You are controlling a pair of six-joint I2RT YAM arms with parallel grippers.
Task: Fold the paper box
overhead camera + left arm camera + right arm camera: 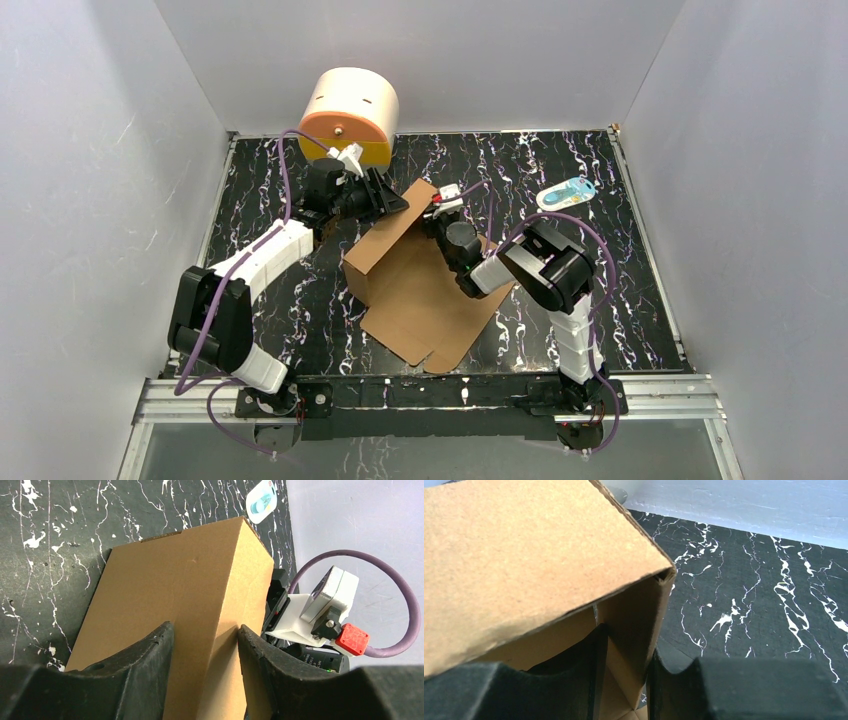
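Note:
The paper box (420,290) is brown cardboard, partly folded, lying mid-table with one long wall raised along its left side and flat flaps toward the near edge. My left gripper (392,200) is at the far end of the raised wall. In the left wrist view (205,627) its jaws are part open at a folded ridge of the box (170,580). My right gripper (437,208) is at the box's far corner. In the right wrist view (629,640) one finger is inside the box (524,555), the other outside, with a side wall loosely between them.
A round cream drum (350,115) with an orange front stands at the back, just behind my left gripper. A small blue-and-white packet (567,192) lies at the back right and also shows in the left wrist view (262,500). White walls enclose the black marbled table (620,290).

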